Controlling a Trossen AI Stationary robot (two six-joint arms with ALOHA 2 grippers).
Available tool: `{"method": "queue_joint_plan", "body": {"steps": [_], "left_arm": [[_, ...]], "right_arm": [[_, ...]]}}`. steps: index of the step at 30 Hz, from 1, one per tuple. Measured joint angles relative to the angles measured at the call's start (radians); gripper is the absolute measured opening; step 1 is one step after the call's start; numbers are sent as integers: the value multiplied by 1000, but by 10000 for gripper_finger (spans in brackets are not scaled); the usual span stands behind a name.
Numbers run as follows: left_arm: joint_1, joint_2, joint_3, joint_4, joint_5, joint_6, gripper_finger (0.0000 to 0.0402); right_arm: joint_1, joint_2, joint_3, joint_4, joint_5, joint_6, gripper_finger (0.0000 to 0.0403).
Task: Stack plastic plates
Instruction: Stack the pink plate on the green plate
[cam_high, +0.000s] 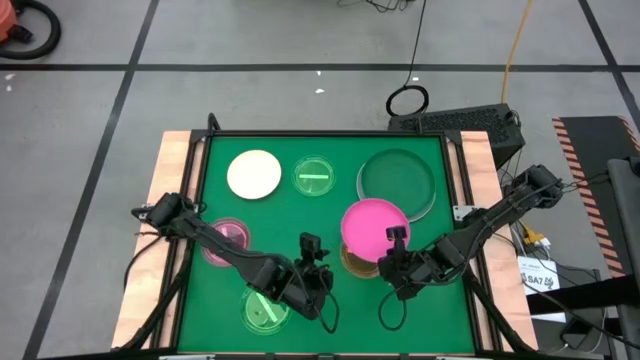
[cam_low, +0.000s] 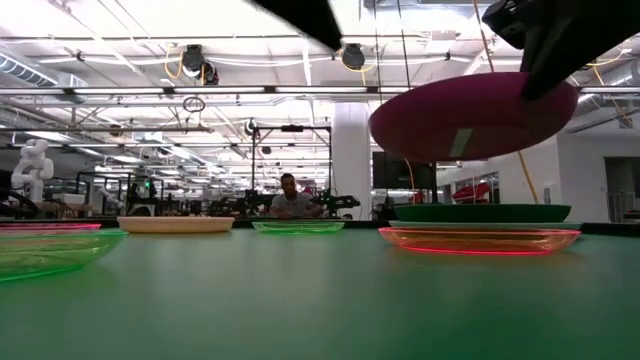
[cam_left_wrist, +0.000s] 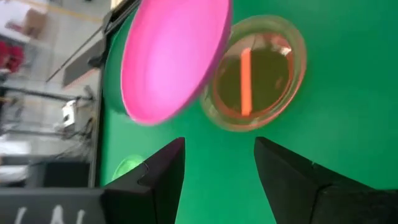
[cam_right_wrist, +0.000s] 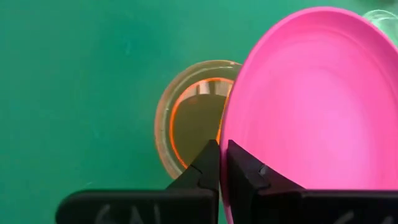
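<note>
Hot-pink plate (cam_high: 372, 226) pinched at its rim in right tool (cam_high: 397, 238), aloft over amber dish (cam_right_wrist: 193, 118); left tool (cam_high: 312, 252) half open, empty

Two black jointed arms trailing dark cables; each gripper, left (cam_left_wrist: 217, 171) and right (cam_right_wrist: 222, 163), has matte black wedge-shaped fingers

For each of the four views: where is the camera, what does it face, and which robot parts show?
High: overhead, straight down; both arms, hot-pink plate.
Low: table height, looking level into the room; hot-pink plate lifted above amber dish.
Left wrist: past the open left gripper.
Right wrist: right gripper pinching the plate's rim.
All four share the pink plate.
</note>
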Motion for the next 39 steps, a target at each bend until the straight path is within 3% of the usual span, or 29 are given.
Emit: {"method": "queue_joint_plan", "body": {"steps": [5,13,20,33,39], "left_arm": [[3,-65,-132,19,-69,-57,200],[15,-363,-561,332,-71,-82,173],[18,-538,-804,512,-22,-82,141],[48,-544,-849,571,41,-82,138],[70,-544,-849,632,55,-55,138]], "right_arm": [[-8,0,0,-33,29,4,5],[-39,-1,0,-85,87,7,6],[-129,-1,0,-143,117,27,7],[-296,-6,-50,-128,131,-3,8],[-348,-8,-115,-64,48,-25,7]]}}
